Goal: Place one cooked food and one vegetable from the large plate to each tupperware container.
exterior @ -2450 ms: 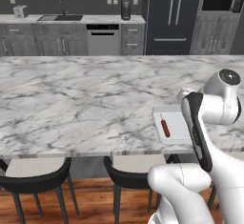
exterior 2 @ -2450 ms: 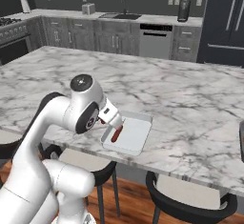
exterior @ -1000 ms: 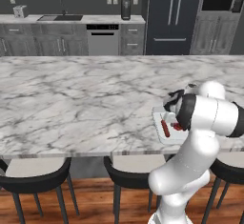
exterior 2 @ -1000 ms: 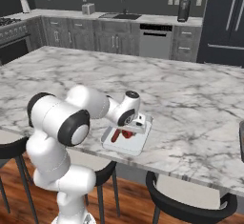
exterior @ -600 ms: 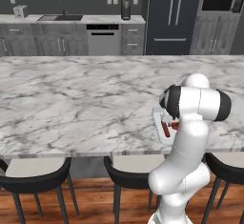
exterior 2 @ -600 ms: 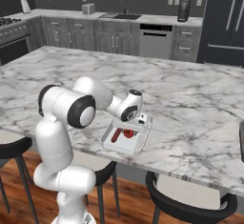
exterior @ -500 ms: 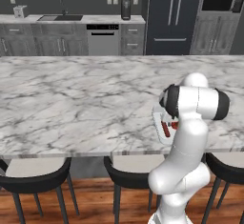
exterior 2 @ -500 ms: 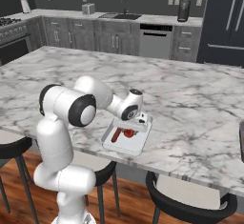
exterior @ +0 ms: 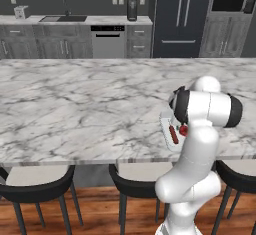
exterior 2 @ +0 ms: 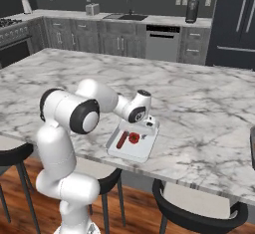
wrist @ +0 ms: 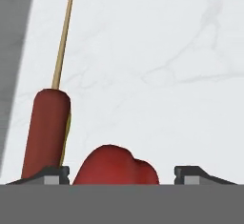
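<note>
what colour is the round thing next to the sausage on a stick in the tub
Red, a shade brighter than the sausage; the round thing shows best in the hand view.

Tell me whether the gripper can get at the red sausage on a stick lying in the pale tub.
Probably yes. The gripper hangs open just above the pale rectangular tub, its tips straddling a round red vegetable. The red sausage on a stick lies beside it, uncovered, a short sideways shift away.

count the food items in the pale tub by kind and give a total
sausage on a stick: 1
red bell pepper: 1
total: 2, both lying in the pale tupperware container
</note>
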Available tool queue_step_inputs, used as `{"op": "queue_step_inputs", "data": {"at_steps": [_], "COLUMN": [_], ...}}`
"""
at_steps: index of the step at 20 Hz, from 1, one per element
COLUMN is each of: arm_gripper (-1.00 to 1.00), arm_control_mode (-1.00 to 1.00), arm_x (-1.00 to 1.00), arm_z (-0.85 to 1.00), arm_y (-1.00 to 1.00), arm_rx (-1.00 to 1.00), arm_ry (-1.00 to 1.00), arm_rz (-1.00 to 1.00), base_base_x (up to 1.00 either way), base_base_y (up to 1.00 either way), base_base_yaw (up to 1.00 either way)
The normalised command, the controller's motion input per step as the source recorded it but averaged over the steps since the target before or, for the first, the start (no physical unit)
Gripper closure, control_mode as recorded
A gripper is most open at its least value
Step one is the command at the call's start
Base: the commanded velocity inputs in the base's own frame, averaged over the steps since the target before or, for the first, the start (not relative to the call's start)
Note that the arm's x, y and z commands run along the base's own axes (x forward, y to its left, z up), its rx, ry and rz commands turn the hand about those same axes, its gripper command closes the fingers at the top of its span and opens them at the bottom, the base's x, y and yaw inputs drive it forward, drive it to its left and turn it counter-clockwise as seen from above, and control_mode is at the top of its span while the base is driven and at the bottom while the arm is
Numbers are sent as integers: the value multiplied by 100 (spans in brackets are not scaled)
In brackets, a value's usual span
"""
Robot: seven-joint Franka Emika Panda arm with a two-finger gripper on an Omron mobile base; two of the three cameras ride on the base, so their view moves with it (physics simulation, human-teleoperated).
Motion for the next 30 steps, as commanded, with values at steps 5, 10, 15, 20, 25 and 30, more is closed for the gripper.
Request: {"op": "queue_step_inputs", "data": {"at_steps": [5, 10, 15, 20, 25, 30], "arm_gripper": [-100, -100, -100, -100, -100, -100], "arm_control_mode": [-100, -100, -100, -100, -100, -100], "arm_x": [-40, -81, -69, -71, -89, -92], "arm_z": [45, 60, 82, 100, 94, 86], "arm_y": [0, 8, 23, 20, 30, 60], "arm_rx": [0, 0, -3, -1, 0, 3], "arm_ry": [-15, -25, -23, -12, -8, -16], "arm_rz": [3, 1, 0, 0, 0, 0], "base_base_x": [0, 0, 0, 0, 0, 0], "base_base_y": [0, 0, 0, 0, 0, 0], "base_base_yaw": [0, 0, 0, 0, 0, 0]}}
